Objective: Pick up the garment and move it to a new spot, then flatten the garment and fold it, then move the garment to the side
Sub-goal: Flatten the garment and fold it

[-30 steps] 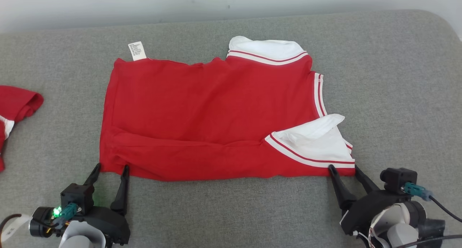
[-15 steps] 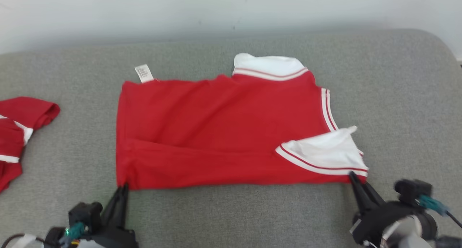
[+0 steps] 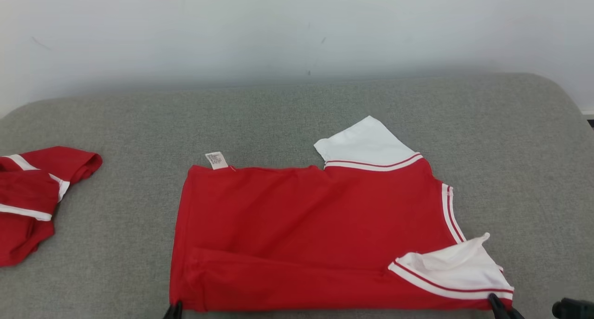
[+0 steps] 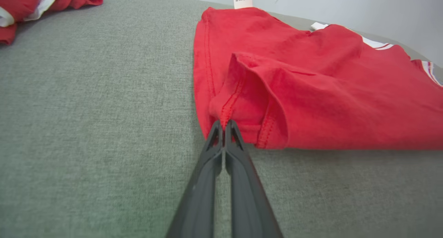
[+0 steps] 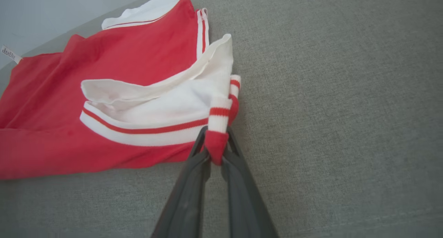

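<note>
The garment (image 3: 306, 226) is a red shirt with white, red-striped trim, lying folded on the grey cushion (image 3: 278, 119). My left gripper (image 4: 224, 125) is shut on its near left corner, pinching the red hem; its tips show at the head view's bottom edge (image 3: 174, 311). Shut on the near right corner, my right gripper (image 5: 216, 141) grips the striped cuff, where red cloth bulges between the fingers; in the head view it sits low on the right (image 3: 499, 305). A white label (image 3: 216, 160) sticks out at the garment's far left corner.
A second red garment (image 3: 32, 198) lies crumpled at the cushion's left edge. A pale wall (image 3: 297, 31) rises behind the cushion. Bare grey fabric stretches to the right of the garment and beyond it.
Both grippers have shut on the garment's near corners. The head camera has tilted up, so the garment and grippers sit lower in the picture.
</note>
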